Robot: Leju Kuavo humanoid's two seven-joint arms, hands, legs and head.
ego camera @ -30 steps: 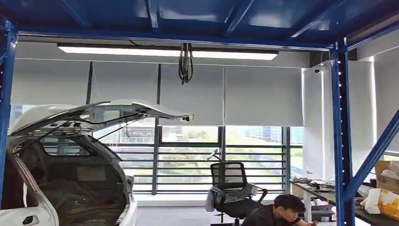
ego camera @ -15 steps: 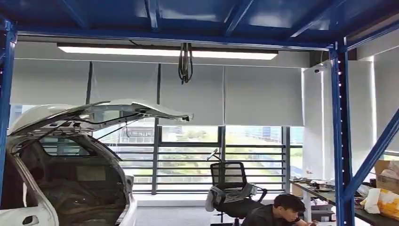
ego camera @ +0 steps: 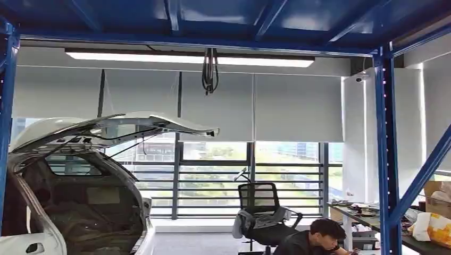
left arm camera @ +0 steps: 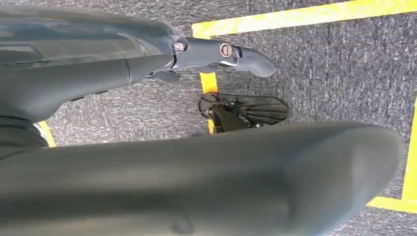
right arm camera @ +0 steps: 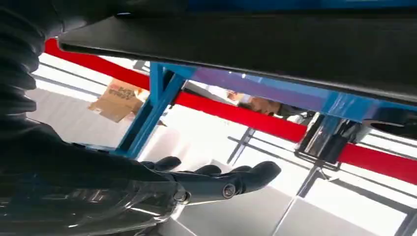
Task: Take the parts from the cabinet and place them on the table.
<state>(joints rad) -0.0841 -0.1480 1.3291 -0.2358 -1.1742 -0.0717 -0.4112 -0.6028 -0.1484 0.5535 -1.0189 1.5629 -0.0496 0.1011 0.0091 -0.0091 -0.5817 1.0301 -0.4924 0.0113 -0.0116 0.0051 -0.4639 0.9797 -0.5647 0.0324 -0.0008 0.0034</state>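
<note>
My left hand (left arm camera: 98, 73) hangs over grey carpet with its fingers (left arm camera: 231, 53) stretched out straight and nothing in it. My right hand (right arm camera: 196, 184) is raised beneath a dark shelf board (right arm camera: 255, 44) of a rack with blue uprights (right arm camera: 147, 110) and red beams (right arm camera: 246, 115). Its fingers (right arm camera: 246, 178) are extended and apart, and they hold nothing. A work table (ego camera: 367, 215) with small items on it stands at the right of the head view. I cannot make out any parts.
A blue steel frame (ego camera: 385, 154) surrounds me, with beams overhead. A white car body (ego camera: 69, 180) with its hatch raised stands at the left. An office chair (ego camera: 260, 210) and a crouching person (ego camera: 314, 239) are ahead. Yellow floor lines (left arm camera: 295, 17) mark the carpet.
</note>
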